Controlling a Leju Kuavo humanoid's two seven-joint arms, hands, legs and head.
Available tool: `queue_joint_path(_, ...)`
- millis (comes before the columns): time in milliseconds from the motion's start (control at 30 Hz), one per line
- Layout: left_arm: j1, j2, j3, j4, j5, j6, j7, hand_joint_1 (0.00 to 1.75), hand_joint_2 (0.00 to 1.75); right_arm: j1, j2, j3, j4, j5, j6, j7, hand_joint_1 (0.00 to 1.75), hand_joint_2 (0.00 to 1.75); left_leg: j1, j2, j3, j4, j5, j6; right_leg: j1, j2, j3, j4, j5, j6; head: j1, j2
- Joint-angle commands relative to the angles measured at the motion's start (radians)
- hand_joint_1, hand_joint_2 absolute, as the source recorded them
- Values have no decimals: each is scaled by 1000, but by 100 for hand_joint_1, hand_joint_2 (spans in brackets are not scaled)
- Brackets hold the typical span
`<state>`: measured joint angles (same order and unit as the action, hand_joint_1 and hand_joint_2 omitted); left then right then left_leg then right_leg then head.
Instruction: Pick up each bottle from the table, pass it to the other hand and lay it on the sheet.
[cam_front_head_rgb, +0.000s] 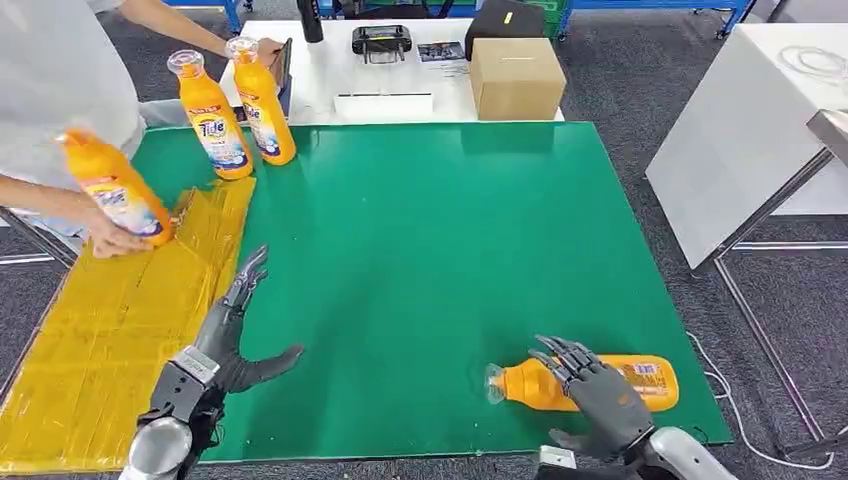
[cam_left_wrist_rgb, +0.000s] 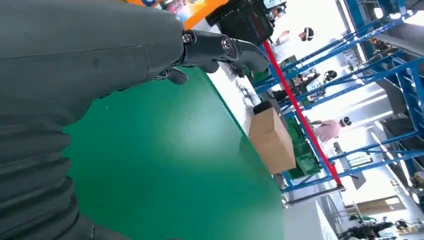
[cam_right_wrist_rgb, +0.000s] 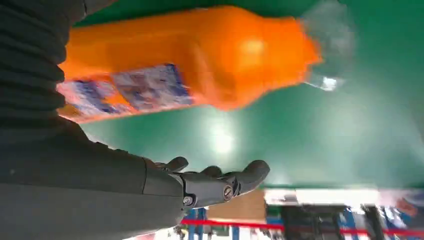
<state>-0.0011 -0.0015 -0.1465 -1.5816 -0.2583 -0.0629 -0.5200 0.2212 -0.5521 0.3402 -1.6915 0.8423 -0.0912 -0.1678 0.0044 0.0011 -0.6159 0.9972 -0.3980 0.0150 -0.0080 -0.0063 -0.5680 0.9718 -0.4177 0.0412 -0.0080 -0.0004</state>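
An orange bottle (cam_front_head_rgb: 585, 383) is laid on its side at the near right of the green counter (cam_front_head_rgb: 430, 250), cap pointing left. The right hand (cam_front_head_rgb: 598, 392) is poised over it with fingers spread, nothing gripped. The left hand (cam_front_head_rgb: 235, 335) is held open beside the yellow sheet (cam_front_head_rgb: 110, 340). Two bottles (cam_front_head_rgb: 235, 110) are stood upright at the far left, and another bottle (cam_front_head_rgb: 115, 185) is held over the sheet by a person's hand (cam_front_head_rgb: 112, 238).
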Motion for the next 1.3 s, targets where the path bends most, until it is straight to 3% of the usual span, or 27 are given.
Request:
queue_joint_path(33, -7, -15, -14, 38, 7, -3, 9, 0, 175, 13, -1, -101, 69, 125, -12, 118, 0, 175, 0, -1, 4, -1, -2, 0, 0, 0, 5, -2, -2, 0, 0, 0)
queue_joint_path(300, 22, -30, -2, 27, -2, -1, 28, 0, 175, -34, 65, -122, 131, 274, -5, 239, 0, 175, 1, 1, 6, -2, -3, -1, 1, 1, 6, -3, -2, -1, 0, 0)
queue_joint_path(567, 27, -38, 2, 40, -7, -2, 34, 0, 175, -76, 121, -154, 219, 351, 29, 288, 0, 175, 1, 2, 5, -2, -2, 0, 1, 2, 6, -3, -1, -1, 0, 0)
queue_joint_path(967, 16, -35, -9, 57, -7, -4, 33, 0, 175, -82, 102, -150, 270, 338, 86, 288, 0, 175, 1, 0, 5, -2, -2, 0, 1, 0, 6, -3, -1, -1, 0, 0)
queue_joint_path(1033, 10, -34, -13, 66, -7, -5, 33, 0, 175, -81, 84, -141, 284, 321, 115, 287, 7, 175, 1, 0, 6, -2, -2, 0, 1, 0, 6, -3, -1, -1, 0, 0)
queue_joint_path(1067, 8, -33, -15, 70, -7, -5, 33, 0, 175, -82, 77, -135, 293, 313, 124, 284, 24, 175, 1, 0, 5, -2, -2, 0, 1, 0, 5, -3, -1, -1, 0, 0)
queue_joint_path(1100, 3, -32, -18, 77, -7, -6, 32, 0, 175, -85, 68, -128, 305, 302, 130, 281, 105, 175, 1, -1, 7, -2, -2, 0, 1, 0, 7, -3, -1, -1, 0, 0)
queue_joint_path(1133, 0, -32, -21, 81, -7, -6, 32, 0, 175, -87, 64, -127, 316, 291, 134, 275, 138, 175, 1, -1, 6, -2, -2, 0, 1, 0, 6, -3, -1, -1, 0, 0)
queue_joint_path(1167, -2, -32, -23, 83, -7, -7, 32, 0, 175, -89, 63, -125, 322, 287, 136, 273, 152, 175, 0, -1, 5, -2, -1, 0, 0, 0, 5, -3, -1, -1, 0, 0)
queue_joint_path(1267, -6, -30, -29, 87, -6, -7, 33, 0, 175, -102, 67, -111, 343, 273, 130, 256, 173, 175, 1, -1, 7, -2, -2, 0, 1, 0, 7, -3, -1, -1, 0, 0)
queue_joint_path(1300, -6, -30, -29, 87, -6, -7, 33, 0, 175, -105, 71, -109, 343, 273, 131, 256, 173, 175, 1, -1, 6, -2, -1, 0, 1, 0, 6, -3, 0, 0, 0, 0)
